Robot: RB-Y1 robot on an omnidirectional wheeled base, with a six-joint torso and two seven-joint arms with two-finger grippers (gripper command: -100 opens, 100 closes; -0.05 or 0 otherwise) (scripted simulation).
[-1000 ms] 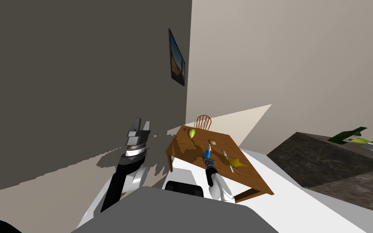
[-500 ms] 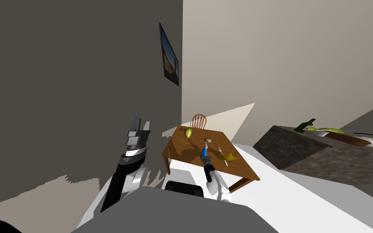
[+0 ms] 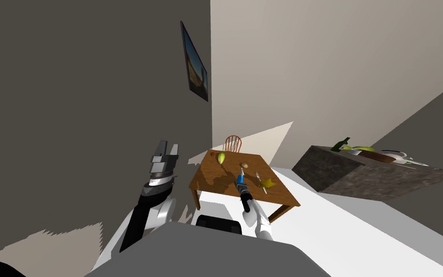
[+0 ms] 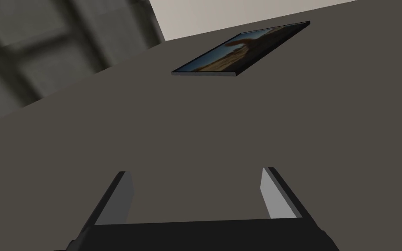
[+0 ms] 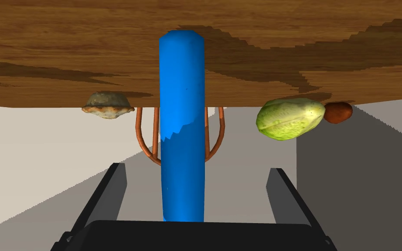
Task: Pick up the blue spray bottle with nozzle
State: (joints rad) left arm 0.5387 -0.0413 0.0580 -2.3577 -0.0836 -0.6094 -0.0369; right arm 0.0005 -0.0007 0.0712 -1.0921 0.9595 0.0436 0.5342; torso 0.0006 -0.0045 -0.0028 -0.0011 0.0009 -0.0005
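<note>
You are holding the right gripper [image 5: 197, 167] with fingers wide on both sides of the blue spray bottle [image 5: 182, 126] on the wooden table [image 5: 304, 39], so that closing can clamp it. The left gripper [image 4: 195, 171], away from the table, is waiting with fingers wide.

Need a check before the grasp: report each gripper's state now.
Left gripper: open, holding nothing.
Right gripper: open around the blue spray bottle, not pressing its sides.

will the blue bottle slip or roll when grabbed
Likely stiff: the bottle looks like a smooth, straight tube. It may slip in the open, thin-fingered right gripper. Being round, it could roll on the table.
</note>
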